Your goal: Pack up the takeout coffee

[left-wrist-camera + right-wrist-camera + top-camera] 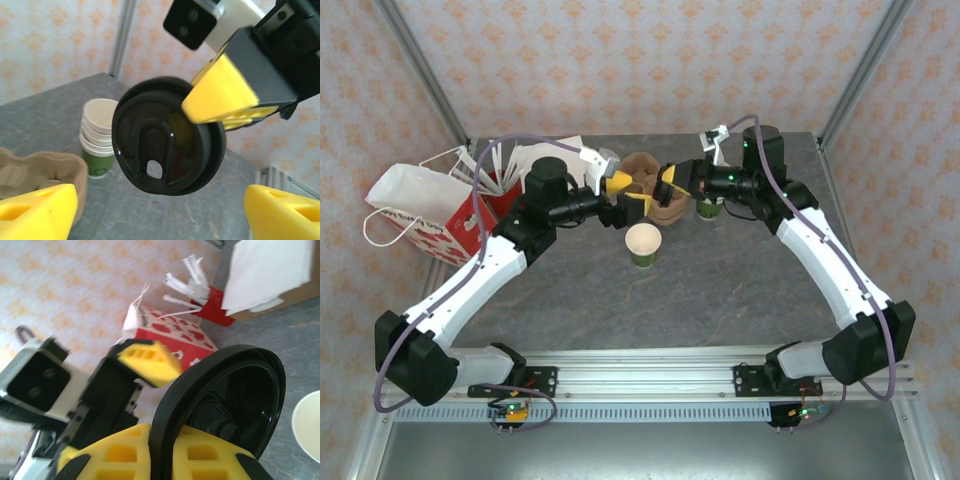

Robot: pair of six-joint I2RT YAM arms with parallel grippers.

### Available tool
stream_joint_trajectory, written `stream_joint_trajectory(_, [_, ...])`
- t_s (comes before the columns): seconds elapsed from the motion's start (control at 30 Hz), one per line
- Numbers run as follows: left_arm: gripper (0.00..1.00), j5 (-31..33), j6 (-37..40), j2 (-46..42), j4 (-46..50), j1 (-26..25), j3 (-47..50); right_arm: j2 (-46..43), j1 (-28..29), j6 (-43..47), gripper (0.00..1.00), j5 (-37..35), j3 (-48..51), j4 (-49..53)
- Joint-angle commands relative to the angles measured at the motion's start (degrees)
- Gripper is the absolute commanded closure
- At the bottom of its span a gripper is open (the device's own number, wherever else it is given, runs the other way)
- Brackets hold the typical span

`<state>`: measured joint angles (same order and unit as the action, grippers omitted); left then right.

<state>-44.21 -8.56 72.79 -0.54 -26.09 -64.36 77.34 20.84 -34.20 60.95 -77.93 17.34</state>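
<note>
Top external view: two robot arms meet over the far middle of a grey table [730, 290]. The right gripper [165, 447] is clamped on the rim of a black lid [167, 142] and holds it on edge in the air. The left gripper [160, 212] faces the lid from just beside it, its yellow fingers spread wide with nothing between them.

The takeout coffee cup [643, 243], green outside and cream inside, stands upright and uncovered on the table, a little nearer the arm bases than either gripper. A brown cardboard cup carrier [645, 168] sits beyond the grippers, with a stack of cups [100, 142] beside it. A red and white paper bag [415, 210] sits at the left, next to a red cup of white sticks [495, 195].

The step in hand looks like lidding the cup (possibly by passing the lid to the left gripper first). The next move probably calls for turning the lid flat, centring it over the open rim and pressing down evenly. The bag seems the likely place for packing afterwards.
</note>
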Motion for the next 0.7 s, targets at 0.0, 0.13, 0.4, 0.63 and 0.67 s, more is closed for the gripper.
stream_joint_trajectory(0.0, [0.08,-8.07,1.33,0.86,4.29,0.77,-2.79,-1.70,0.08,2.59,0.86,6.46,-1.87,0.09])
stream_joint_trajectory(0.13, [0.04,-12.08,1.43,3.81,4.87,1.34,-5.21,-0.70,0.00,2.28,0.87,8.72,-2.23,0.56])
stream_joint_trajectory(0.4, [0.06,-14.71,1.26,7.58,7.17,1.12,-9.41,-0.63,0.14,1.85,0.87,9.31,-2.07,0.81])
stream_joint_trajectory(0.63, [0.07,-16.86,-0.13,8.07,4.93,0.82,-10.05,-0.24,0.21,2.57,0.87,9.88,-1.78,1.45])
stream_joint_trajectory(0.67, [0.07,-17.01,-0.25,8.15,4.91,0.82,-10.08,-0.25,0.17,2.59,0.87,9.72,-1.79,1.47])
